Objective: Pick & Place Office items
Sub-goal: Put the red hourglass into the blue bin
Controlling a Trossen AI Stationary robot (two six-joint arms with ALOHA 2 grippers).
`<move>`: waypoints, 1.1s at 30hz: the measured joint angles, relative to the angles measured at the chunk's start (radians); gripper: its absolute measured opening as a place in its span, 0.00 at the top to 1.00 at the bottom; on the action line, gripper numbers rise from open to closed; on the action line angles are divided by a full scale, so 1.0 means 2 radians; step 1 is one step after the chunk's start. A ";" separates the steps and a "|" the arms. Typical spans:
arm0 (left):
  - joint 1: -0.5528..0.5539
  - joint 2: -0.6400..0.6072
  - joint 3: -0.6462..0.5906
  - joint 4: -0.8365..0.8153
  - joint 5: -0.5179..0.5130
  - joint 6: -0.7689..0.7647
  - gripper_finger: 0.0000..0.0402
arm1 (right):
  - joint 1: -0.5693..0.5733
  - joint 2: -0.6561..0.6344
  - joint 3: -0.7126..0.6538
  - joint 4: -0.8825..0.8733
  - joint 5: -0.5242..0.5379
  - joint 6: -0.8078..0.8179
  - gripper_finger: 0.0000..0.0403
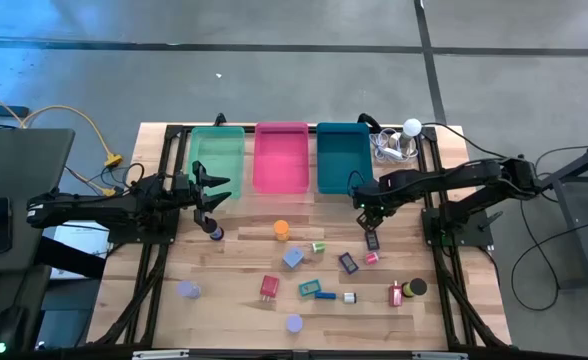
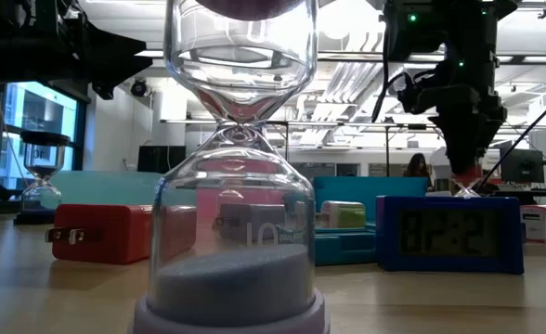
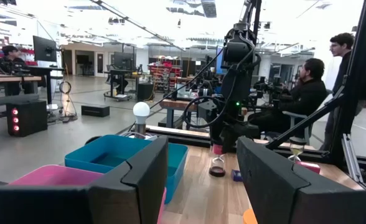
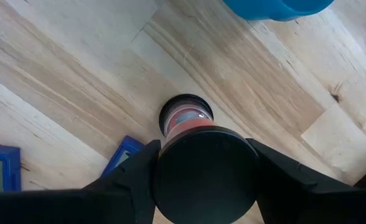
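My right gripper (image 1: 371,222) points down over the table's right middle, its fingers on either side of a small sand timer (image 1: 372,238) with dark caps and red sand. The timer also shows under that arm in the left wrist view (image 3: 218,163). My left gripper (image 1: 214,195) hovers open near the green tray (image 1: 217,160), holding nothing. A second dark sand timer (image 1: 215,232) stands just in front of it. Other office items lie across the table's middle: an orange cylinder (image 1: 281,229), a red block (image 1: 269,288) and lavender discs (image 1: 188,290). My right gripper has the sand timer's dark top cap (image 4: 205,177) between its two fingers (image 4: 136,180), one on each side of the round cap. The fingers come from above, pointing down. The timer is upright below them, its lower cap (image 4: 186,115) at the wooden tabletop; whether it is lifted, I cannot tell.
The pink tray (image 1: 281,157) and teal tray (image 1: 342,157) stand beside the green one along the far edge. A white ball with cables (image 1: 412,127) sits at the far right. A blue clock (image 2: 449,232) and a large lavender sand timer (image 2: 234,186) stand near the front edge.
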 joint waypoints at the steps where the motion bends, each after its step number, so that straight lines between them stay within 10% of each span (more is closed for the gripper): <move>1: 0.000 0.000 0.000 0.000 0.000 0.000 0.54 | 0.000 0.000 0.000 -0.002 -0.004 -0.002 0.51; 20: 0.000 0.000 0.000 0.000 0.000 0.000 0.54 | -0.009 0.000 0.182 -0.095 0.026 -0.069 0.49; 33: 0.000 0.000 0.000 0.000 0.000 0.000 0.54 | -0.146 0.000 0.291 -0.046 0.031 -0.209 0.49</move>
